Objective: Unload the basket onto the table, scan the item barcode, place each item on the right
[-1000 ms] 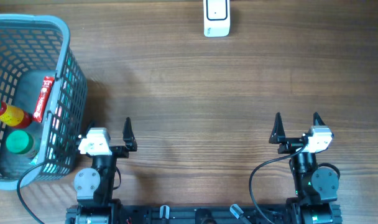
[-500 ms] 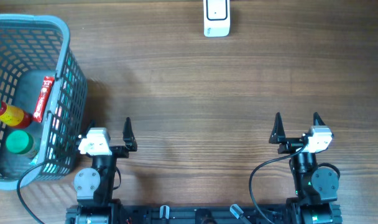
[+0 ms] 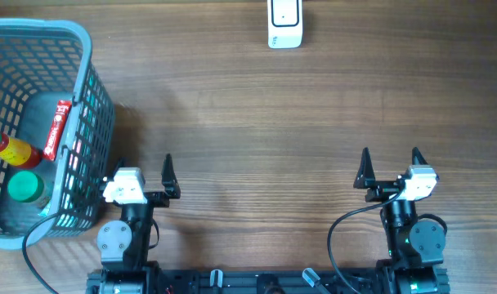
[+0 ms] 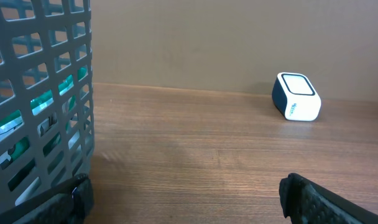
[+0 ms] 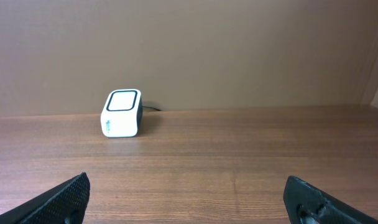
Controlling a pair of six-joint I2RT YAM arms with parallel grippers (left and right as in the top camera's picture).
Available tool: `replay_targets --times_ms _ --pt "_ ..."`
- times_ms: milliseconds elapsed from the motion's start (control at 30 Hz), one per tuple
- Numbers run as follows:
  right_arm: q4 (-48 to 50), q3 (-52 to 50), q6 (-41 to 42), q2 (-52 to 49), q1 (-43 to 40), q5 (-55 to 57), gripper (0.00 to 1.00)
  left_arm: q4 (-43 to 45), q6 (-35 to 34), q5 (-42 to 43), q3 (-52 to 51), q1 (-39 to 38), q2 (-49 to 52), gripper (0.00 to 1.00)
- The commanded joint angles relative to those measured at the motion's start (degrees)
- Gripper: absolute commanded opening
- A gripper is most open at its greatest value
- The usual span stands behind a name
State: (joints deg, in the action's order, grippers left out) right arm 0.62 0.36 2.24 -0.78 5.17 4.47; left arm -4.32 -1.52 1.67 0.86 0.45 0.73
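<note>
We see both arms at the near edge of the table (image 3: 248, 122). The left gripper (image 3: 142, 166) has its jaws spread wide and stands just beside the grey basket (image 3: 91, 90). The right gripper (image 3: 390, 158) is spread wide too. The items lie inside the basket: a red and yellow bottle (image 3: 11, 149), a green-capped bottle (image 3: 24, 187) and a slim red packet with white lettering. The white scanner (image 3: 284, 24) stands at the far edge, well apart from both grippers.
</note>
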Motion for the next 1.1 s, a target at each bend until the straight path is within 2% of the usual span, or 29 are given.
replay_targets --times_ms 0,400,867,1067 --pt "0.13 -0.07 -0.63 0.35 0.24 -0.72 1.0 0.04 1.07 0.46 -0.55 -0.24 -0.35 1.0" --pt "0.13 -0.07 -0.63 0.35 0.24 -0.72 1.0 2.01 0.02 18.14 0.31 -0.24 -0.35 1.0" --pt "0.13 -0.07 -0.61 0.35 0.24 -0.72 1.0 1.97 -8.11 18.27 13.33 -0.24 0.13 1.0" --pt "0.13 -0.07 -0.63 0.35 0.24 -0.72 1.0 2.01 -8.17 18.29 20.52 -0.24 8.57 1.0"
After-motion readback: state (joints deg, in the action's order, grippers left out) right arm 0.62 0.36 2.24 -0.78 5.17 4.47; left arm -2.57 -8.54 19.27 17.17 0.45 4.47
